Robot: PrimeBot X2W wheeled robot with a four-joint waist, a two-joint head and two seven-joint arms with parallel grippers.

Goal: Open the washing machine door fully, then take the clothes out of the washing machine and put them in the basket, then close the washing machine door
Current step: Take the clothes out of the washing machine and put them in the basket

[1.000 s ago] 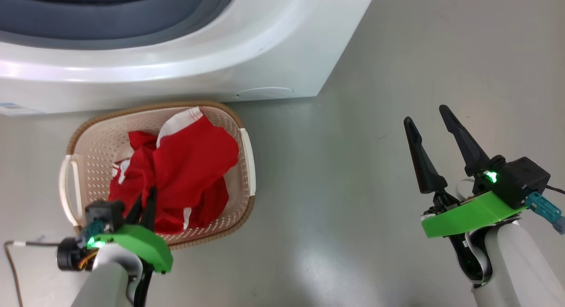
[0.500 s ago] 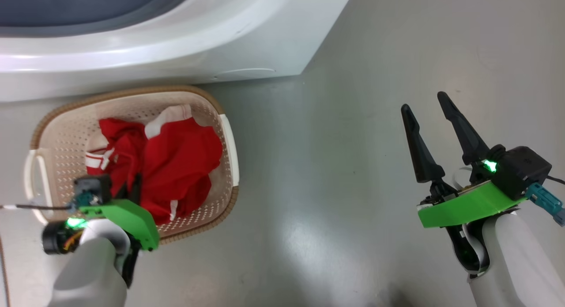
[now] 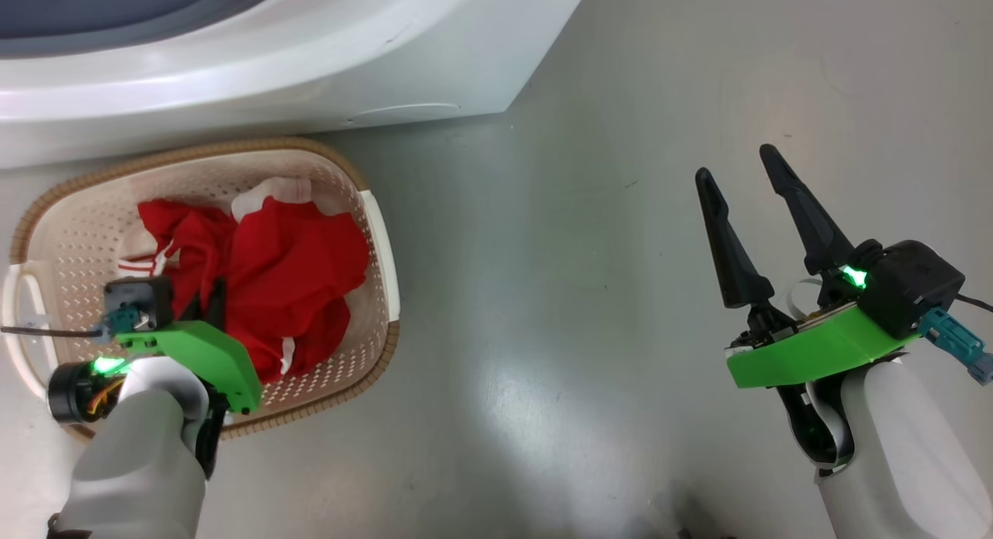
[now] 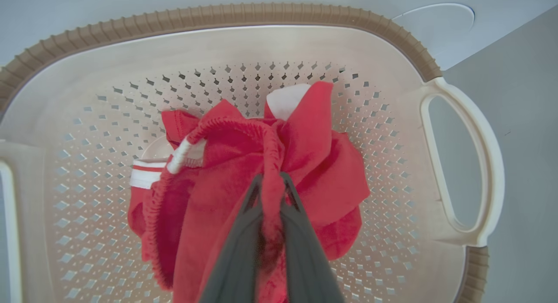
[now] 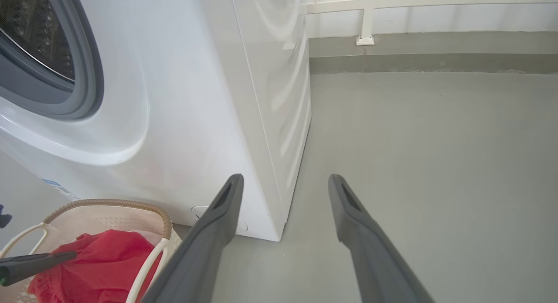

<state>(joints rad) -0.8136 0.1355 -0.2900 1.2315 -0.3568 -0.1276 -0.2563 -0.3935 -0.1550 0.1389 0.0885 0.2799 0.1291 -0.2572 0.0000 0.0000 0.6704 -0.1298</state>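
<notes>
- Over the basket (image 3: pixel 77 236), the left end effector (image 4: pixel 270 183) is clamped on the red clothes (image 3: pixel 295 267), which sag inside it: the placing step.
- Next, I judge: release the fabric, lift clear.
- Right of the washing machine (image 3: pixel 310 74), the right end effector (image 3: pixel 735 164) hovers, fingers apart.

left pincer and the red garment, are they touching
Touching. The left wrist view shows the left pincer shut on a fold of the red garment, with fabric pinched between its two fingers, above the basket.

L pincer (image 4: pixel 271 177) clamped, prob. downward, R pincer (image 3: pixel 735 163) splayed
</notes>
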